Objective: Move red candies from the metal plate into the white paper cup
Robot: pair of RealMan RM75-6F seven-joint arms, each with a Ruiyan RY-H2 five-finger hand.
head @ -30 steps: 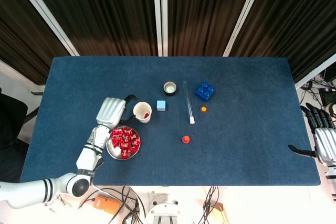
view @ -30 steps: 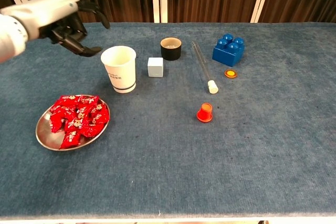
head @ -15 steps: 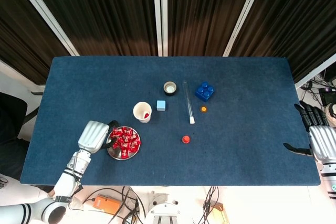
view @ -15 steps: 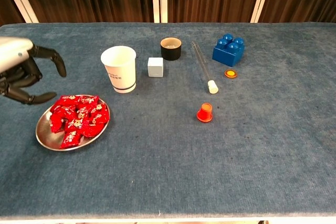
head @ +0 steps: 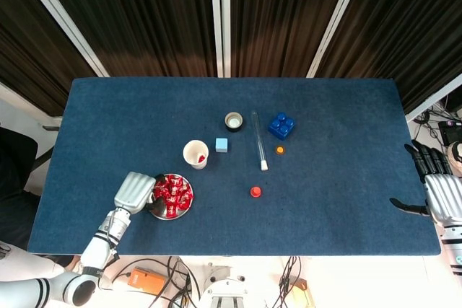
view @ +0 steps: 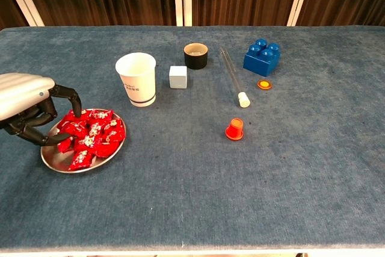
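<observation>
The white paper cup (head: pixel 195 154) (view: pixel 137 78) stands upright left of the table's centre. The head view shows a red candy (head: pixel 201 158) inside it. Just in front and to the left lies the metal plate (head: pixel 174 216) (view: pixel 81 168), heaped with red candies (head: pixel 173 191) (view: pixel 93 133). My left hand (head: pixel 135 191) (view: pixel 30 109) is at the plate's left rim. Its dark fingers (view: pixel 63 94) curl down onto the nearest candies, and none is plainly lifted. Fingers spread and holding nothing, my right hand (head: pixel 440 196) hangs at the table's right edge, seen only in the head view.
Behind and to the right of the cup are a pale blue cube (view: pixel 178 77), a small dark cup (view: pixel 195 56), a glass tube (view: pixel 233 78), a blue brick (view: pixel 261 56) and an orange disc (view: pixel 263 84); a red cap (view: pixel 234 129) lies to the right and nearer the front.
My left hand left its spot beside the cup, swung back toward the table's front left, then came down onto the plate's left rim and the candies. The right hand barely shifted.
</observation>
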